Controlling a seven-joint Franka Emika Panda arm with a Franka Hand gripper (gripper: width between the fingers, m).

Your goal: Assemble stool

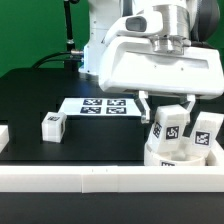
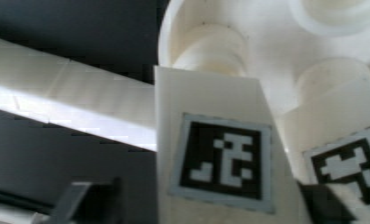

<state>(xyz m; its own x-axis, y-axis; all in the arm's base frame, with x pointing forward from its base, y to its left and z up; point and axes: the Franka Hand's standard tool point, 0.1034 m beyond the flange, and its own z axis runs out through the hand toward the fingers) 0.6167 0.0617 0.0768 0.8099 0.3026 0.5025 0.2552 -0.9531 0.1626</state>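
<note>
A long white border rail [image 1: 100, 178] runs across the front of the exterior view, nearest the camera, and hides the lower part of the round seat disc [image 1: 160, 153], which sits just behind it on the black worktop [image 1: 40, 95] toward the exterior view's right. Two blocky legs stand upright on the seat disc, each showing a black-and-white tag: the nearer leg [image 1: 168, 126] is directly under the arm's white wrist housing [image 1: 150, 65], and the second leg [image 1: 207, 133] stands just beside it, further to the exterior view's right. The fingers [image 1: 146, 106] are closed on either side of the top of the nearer leg, still holding it. A third leg [image 1: 52, 124] lies loose on the worktop, well apart at the exterior view's left. The marker board [image 1: 95, 105] lies flat near the middle, behind the stool parts. In the wrist view the nearer leg [image 2: 217, 150] fills the middle of the picture with its tag facing the camera. The second leg [image 2: 351, 165] is close beside it, and the curved white seat disc [image 2: 253, 45] lies beyond them. One dark finger [image 2: 79, 200] shows at the edge; the other finger shows at the bottom, between the nearer leg and the second leg. A white rail [image 2: 57, 85] crosses the dark worktop [image 2: 57, 150] behind.
</note>
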